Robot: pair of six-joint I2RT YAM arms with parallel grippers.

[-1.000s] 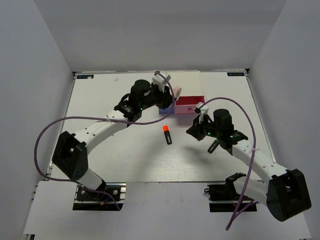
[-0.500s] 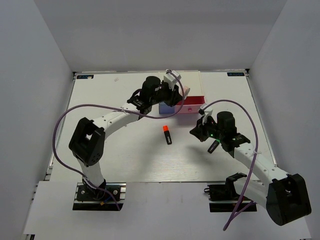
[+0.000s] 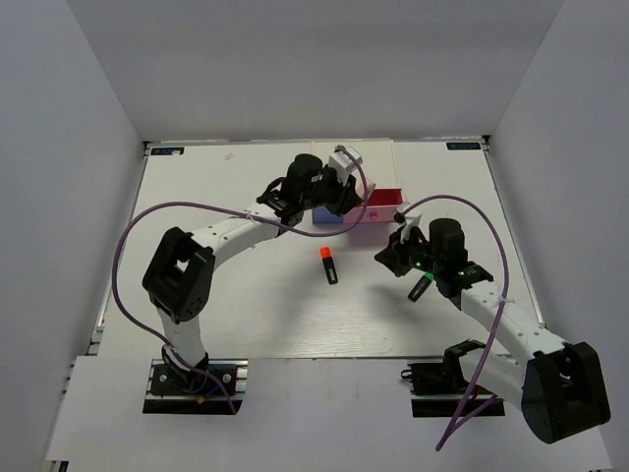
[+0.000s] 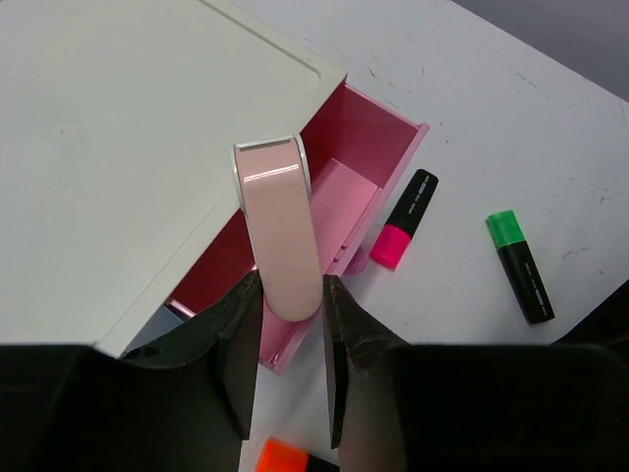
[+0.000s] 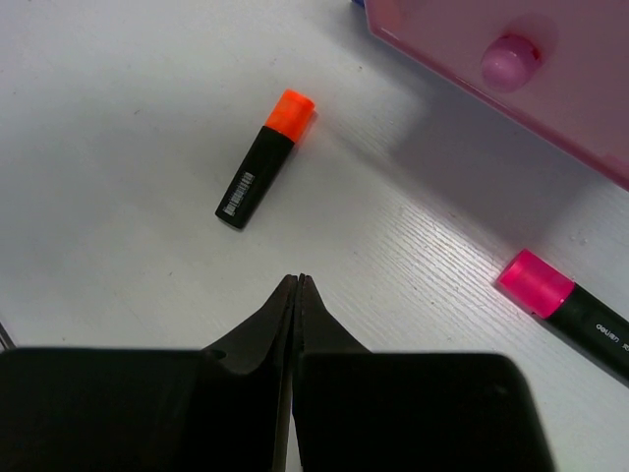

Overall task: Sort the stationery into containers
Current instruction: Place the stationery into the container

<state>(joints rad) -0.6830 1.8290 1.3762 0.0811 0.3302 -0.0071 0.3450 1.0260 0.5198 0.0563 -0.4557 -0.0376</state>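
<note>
top view: left gripper [image 3: 351,197] hung over the white box [image 3: 378,162] by its open pink drawer [image 3: 385,208]. right gripper [image 3: 383,256] hovered just right of the orange highlighter [image 3: 328,265], which lay mid table [image 3: 246,305].
left wrist: fingers were clenched on the pink oval eraser [image 4: 280,231], upright above the drawer, not dropped in. pink highlighter [image 4: 405,218] and green highlighter [image 4: 521,267] lay on the table near the drawer front.
right wrist: jaws pressed together, holding nothing.
we judged it early: three highlighters unsorted, pink eraser about to go in, tan erasers not seen anywhere.
</note>
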